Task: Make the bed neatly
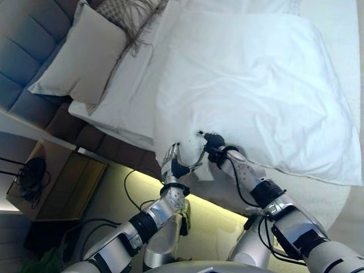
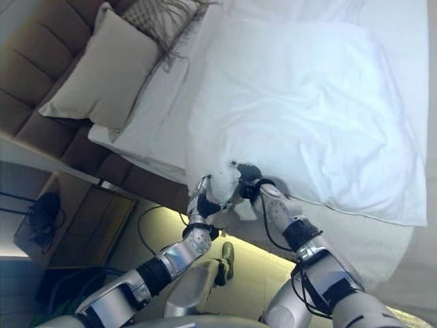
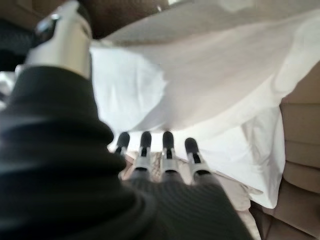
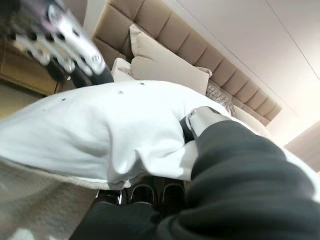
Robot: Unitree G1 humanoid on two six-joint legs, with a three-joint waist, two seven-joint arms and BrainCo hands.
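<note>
A white duvet (image 1: 256, 85) lies rumpled over the bed, its near corner hanging off the side by my hands. My right hand (image 1: 213, 145) is shut on that corner. In the right wrist view the cloth (image 4: 100, 120) is bunched between the thumb (image 4: 200, 120) and the curled fingers (image 4: 145, 192). My left hand (image 1: 173, 165) is just left of it, at the duvet's edge. In the left wrist view its fingers (image 3: 167, 145) are straight and the duvet (image 3: 210, 75) hangs past them, beside the thumb (image 3: 65, 35).
A beige pillow (image 1: 79, 54) and a fringed patterned cushion (image 1: 128, 14) lean on the padded headboard (image 1: 23, 51) at the far left. The bare white sheet (image 1: 128, 96) shows beside the duvet. A bedside table (image 1: 57, 182) with a black object (image 1: 28, 170) stands at the left.
</note>
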